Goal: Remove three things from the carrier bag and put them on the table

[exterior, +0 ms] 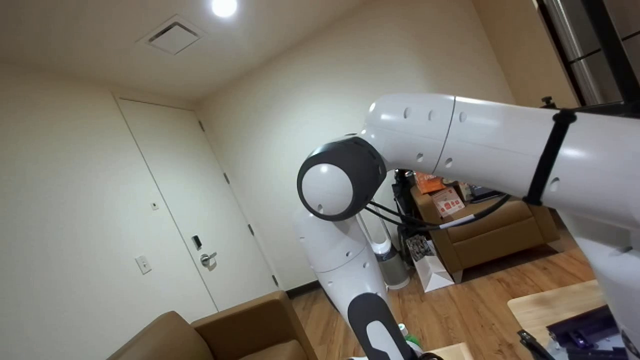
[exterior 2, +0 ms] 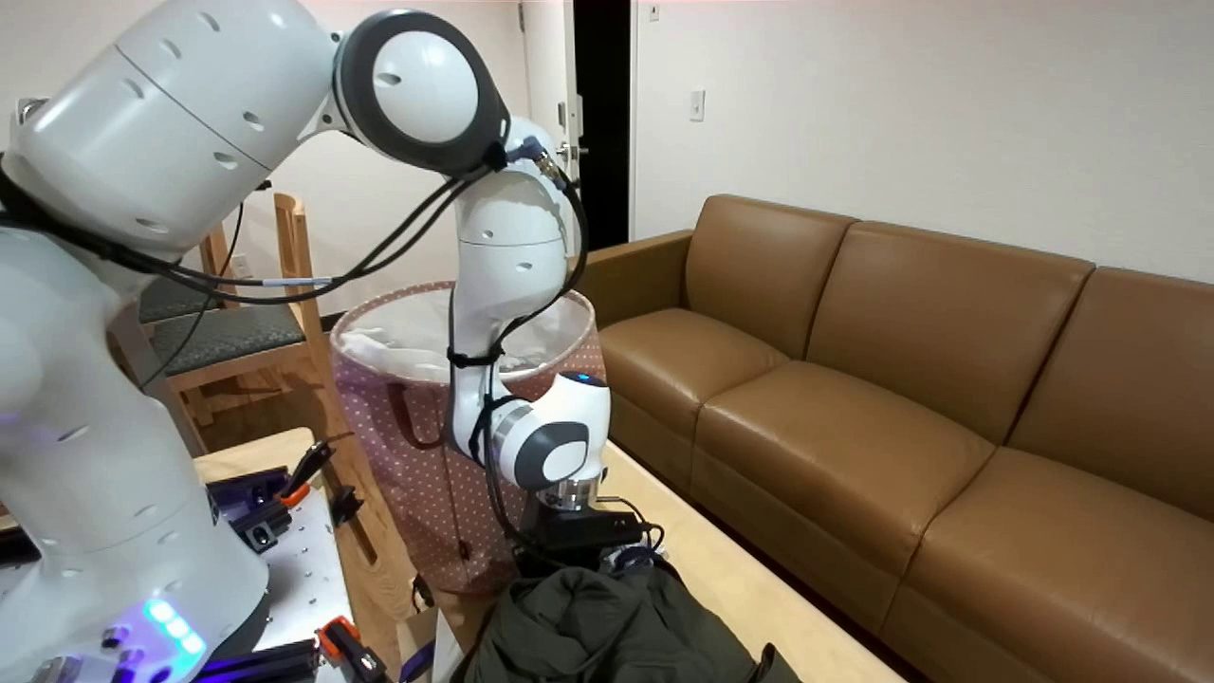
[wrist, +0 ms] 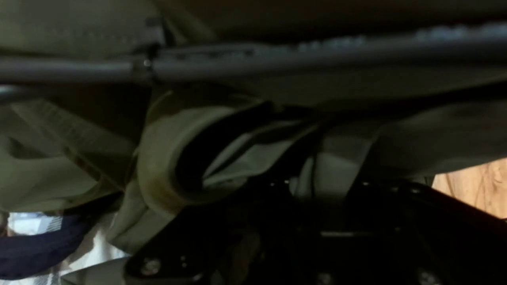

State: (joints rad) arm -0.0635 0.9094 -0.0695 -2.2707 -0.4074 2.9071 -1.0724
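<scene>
A dark green fabric bag (exterior 2: 607, 626), the carrier bag by its look, slumps on the wooden table (exterior 2: 749, 588) in an exterior view. Its olive folds (wrist: 158, 154) fill most of the dim wrist view. My gripper (wrist: 322, 183) reaches down at the bag, and its fingertips are hidden from both exterior views. In the wrist view its black fingers stand some way apart, with cloth showing in the gap; whether they grip that cloth is too dark to tell. The three things cannot be made out; the bag's inside is hidden.
A grey cable (wrist: 257, 65) runs across the wrist view. Behind the arm stands a dotted pink basket (exterior 2: 408, 474); a brown sofa (exterior 2: 835, 417) lines the table's far side. A green-and-white item (exterior: 410, 337) shows beside the forearm. Tools (exterior 2: 261, 526) lie near the robot's base.
</scene>
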